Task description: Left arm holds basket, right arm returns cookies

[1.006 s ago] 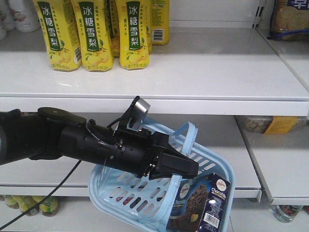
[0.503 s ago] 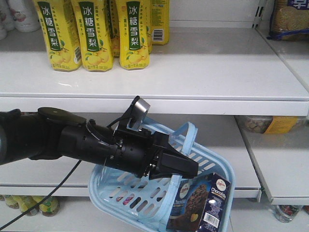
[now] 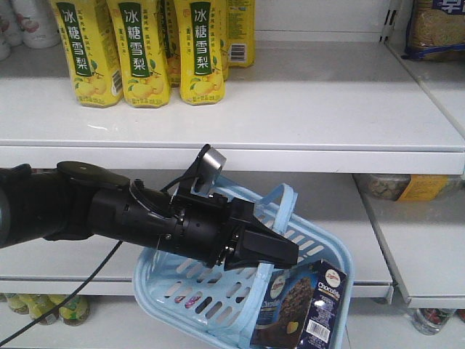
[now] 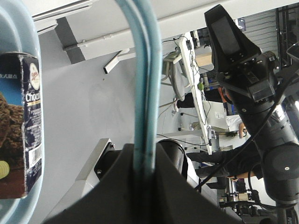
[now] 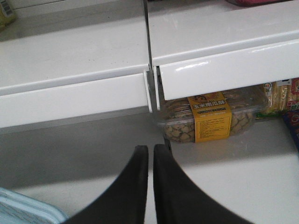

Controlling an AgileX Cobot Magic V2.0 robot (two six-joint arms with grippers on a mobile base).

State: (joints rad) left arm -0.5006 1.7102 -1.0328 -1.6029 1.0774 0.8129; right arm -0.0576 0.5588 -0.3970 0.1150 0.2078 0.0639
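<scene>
My left tool (image 3: pixel 280 251) clenching handle of one blue basket (image 3: pixel 163 287). One cookies carton (image 3: pixel 301 305) standing upright in basket's right corner. My right tool (image 5: pixel 150 149) hovering over lower shelf (image 5: pixel 70 154), fingers pressed together, gripping nothing. Three yellow bottles (image 3: pixel 142 51) fronting top shelf (image 3: pixel 327 109).

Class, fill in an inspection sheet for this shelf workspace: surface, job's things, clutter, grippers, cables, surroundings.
Surface: white metal shelves, tiered.
Job's things: light blue slotted plastic basket hangs tilted; dark navy ChocoFello cookie carton sits inside it.
Clutter: yellow drink bottles on the upper shelf; clear biscuit tub with yellow label on a lower one.
Grippers: left gripper shut on the basket handle; right gripper shut, empty, over a shelf.
Cables: black cable hanging below the left arm.
Surroundings: cluttered room behind, in the left wrist view.
</scene>
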